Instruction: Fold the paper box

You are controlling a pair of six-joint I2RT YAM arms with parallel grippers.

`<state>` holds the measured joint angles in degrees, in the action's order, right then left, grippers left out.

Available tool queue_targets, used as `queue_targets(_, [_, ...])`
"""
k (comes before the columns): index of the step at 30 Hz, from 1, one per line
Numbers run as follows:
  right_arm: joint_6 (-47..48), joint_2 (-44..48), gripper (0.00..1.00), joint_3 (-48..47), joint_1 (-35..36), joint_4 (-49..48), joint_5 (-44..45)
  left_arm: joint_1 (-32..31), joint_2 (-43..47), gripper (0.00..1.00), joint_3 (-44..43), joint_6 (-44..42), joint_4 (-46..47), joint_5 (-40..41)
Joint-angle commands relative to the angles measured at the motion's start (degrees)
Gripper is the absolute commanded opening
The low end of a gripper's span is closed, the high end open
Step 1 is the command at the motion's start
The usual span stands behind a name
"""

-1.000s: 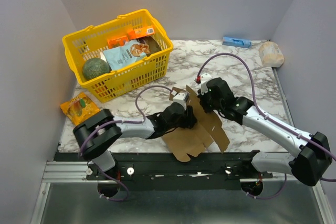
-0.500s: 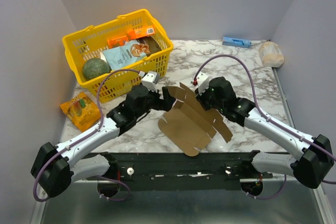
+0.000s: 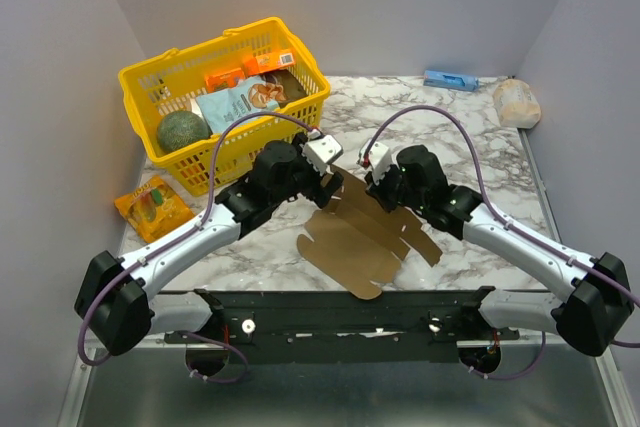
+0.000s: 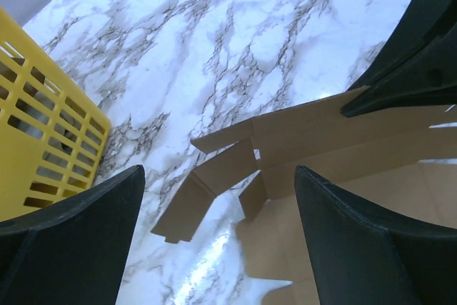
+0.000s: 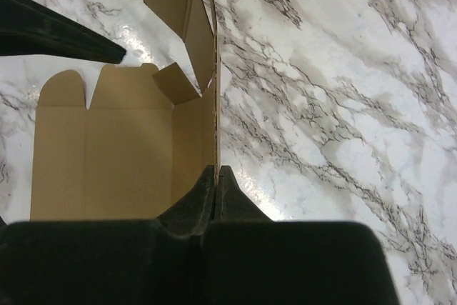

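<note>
Nearest us, the paper box (image 3: 350, 247) lies mostly flat on the table (image 3: 470, 137), one panel raised. Our right end effector (image 5: 216, 175) pinches that panel tight. Our left end effector (image 4: 218, 176) gapes empty at the far flaps. Push crooked and we'll crease it or yank it loose.

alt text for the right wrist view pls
The right gripper is shut on a panel of the brown paper box, seen edge-on, with the rest spread to its left over the marble table. A black finger pokes in at top left.
</note>
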<state>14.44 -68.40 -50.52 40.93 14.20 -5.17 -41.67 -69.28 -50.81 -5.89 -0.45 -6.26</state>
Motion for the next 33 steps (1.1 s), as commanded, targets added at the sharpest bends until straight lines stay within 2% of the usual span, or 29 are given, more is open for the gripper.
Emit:
queue_targets(1, [0.77, -0.59, 0.01, -1.51, 0.47, -1.1, -2.91, 0.27, -2.53, 0.95, -2.54, -9.57, -1.23, -0.33])
queue_targets(4, [0.77, -1.12, 0.01, -1.77, 0.47, -0.93, -3.18, 0.19, -3.67, 0.96, -2.63, -10.1, 0.18, 0.9])
queue_targets(8, [0.77, -1.3, 0.01, -1.86, 0.47, -1.01, -2.74, 0.19, -5.08, 0.96, -2.89, -10.46, 0.18, -1.9])
queue_targets(13, [0.68, -1.21, 0.01, -1.86, 0.47, -0.92, -2.65, 0.19, -8.33, 0.88, -4.47, -10.11, -1.92, -4.37])
queue_targets(16, [0.42, -1.38, 0.01, -1.77, 0.47, -0.92, -2.13, 0.19, -8.95, 0.76, -5.0, -8.62, -2.45, -5.6])
queue_targets(17, [0.42, -1.47, 0.01, -2.21, 0.47, -0.84, -1.69, 0.19, -8.95, 0.65, -5.27, -8.26, -2.8, -5.69])
queue_targets(20, [0.77, -1.38, 0.01, -2.82, 0.47, -0.49, -0.38, 0.19, -8.33, 0.45, -5.09, -6.68, -3.42, -5.52])
queue_targets(22, [0.77, -1.73, 0.01, -3.09, 0.47, -0.83, 0.16, 0.27, -8.16, 0.37, -4.48, -5.72, -3.6, -5.78])
queue_targets(23, [0.77, -2.08, 0.01, -3.18, 0.56, -0.92, 0.07, 0.19, -8.24, 0.26, -3.78, -5.36, -3.33, -5.95])
queue_targets(26, [0.51, -3.14, 0.01, -3.27, 0.47, -1.1, -0.28, 0.19, -9.73, 0.16, -4.73, -3.69, -3.42, -7.88])
queue_targets(30, [0.07, -2.7, 0.01, -2.92, 0.47, -1.01, 0.16, 0.1, -11.67, 0.12, -6.15, -1.15, -3.42, -10.0])
queue_targets(32, [-0.63, -2.44, 0.01, -3.0, 0.47, -1.01, 1.38, -0.08, -11.67, 0.02, -5.8, 1.65, -2.19, -8.43])
queue_targets(33, [-0.72, -2.44, 0.01, -3.18, 0.47, -1.01, 1.65, -0.16, -11.58, 0.0, -5.53, 2.72, -1.67, -7.46])
